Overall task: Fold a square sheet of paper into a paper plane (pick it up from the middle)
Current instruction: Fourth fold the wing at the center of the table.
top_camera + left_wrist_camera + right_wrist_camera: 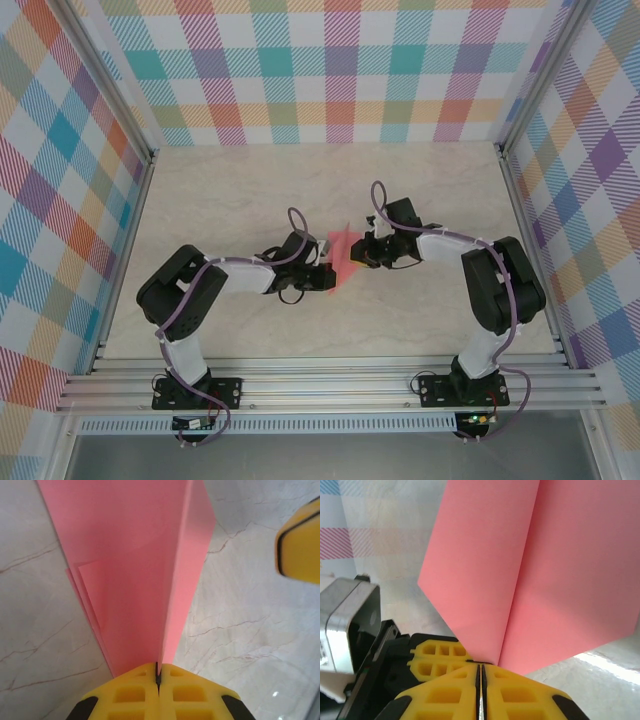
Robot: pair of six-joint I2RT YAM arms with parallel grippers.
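Over the middle of the table (300,190), the paper plane (343,255) rests on the marble-look surface, held by the left gripper only. The left gripper (322,272) comes in from the table's left half. On the left wrist camera its yellow fingers are pressed flat together at the left gripper (158,672), clamped on the narrow end of the paper plane (130,570). The centre crease runs straight up out of that seam, and layered folds show on one side.

The right gripper (368,250) reaches in from the table's right half. On its own camera the right gripper (480,667) has its pads slightly apart. The folded corner of the paper plane (530,565) lies just beyond the fingertips, so it isn't pinched there. Both wings lie spread on the table.
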